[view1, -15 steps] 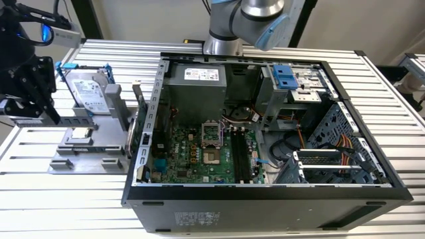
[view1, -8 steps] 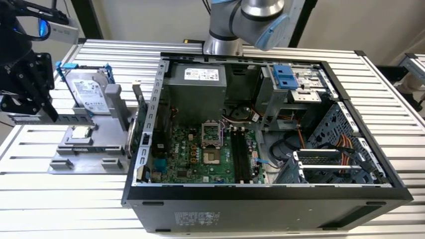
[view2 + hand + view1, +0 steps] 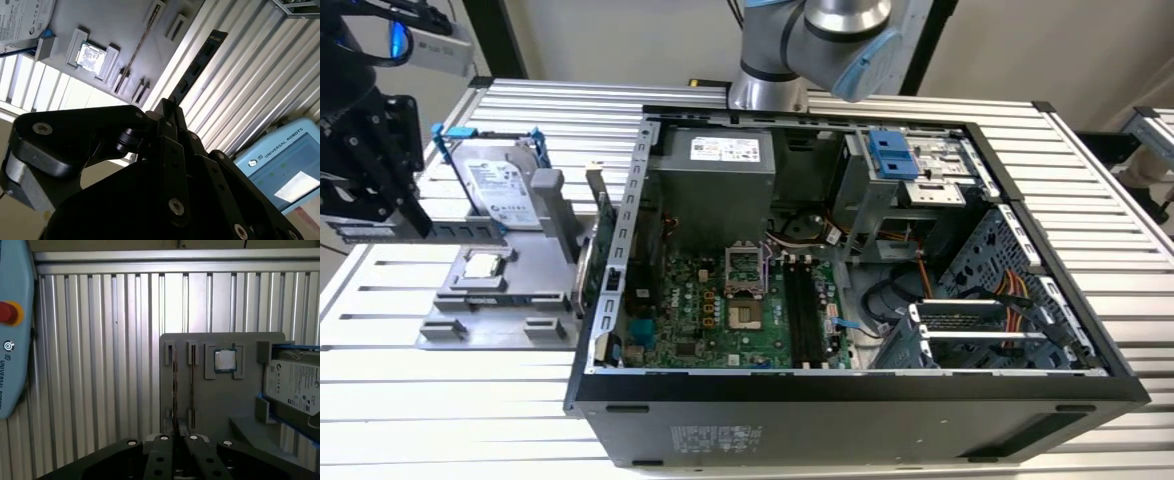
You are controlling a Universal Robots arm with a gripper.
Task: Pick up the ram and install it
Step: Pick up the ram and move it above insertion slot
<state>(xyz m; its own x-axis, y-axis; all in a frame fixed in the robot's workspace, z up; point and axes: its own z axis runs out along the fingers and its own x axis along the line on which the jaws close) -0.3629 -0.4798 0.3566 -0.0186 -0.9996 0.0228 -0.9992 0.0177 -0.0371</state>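
Ribbed table (image 3: 454, 420) seen under open computer case (image 3: 854, 420) and gray fixture (image 3: 240, 405). Gripper (image 3: 167, 107) clamped on ram (image 3: 200, 65), held over table near fixture, well apart from case. Ram's long axis laid along table ribs. Thin dark strip, chips in row.

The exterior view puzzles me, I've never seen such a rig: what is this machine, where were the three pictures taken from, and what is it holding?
This is a robot arm standing at a metal table. The exterior view, from a camera off the arm, shows an open computer case. Both wrist views come from cameras riding on the arm, looking past its end effector. A grey holder on the table carries a processor chip and a hard drive. The end effector appears to hold the ram, a long dark stick.
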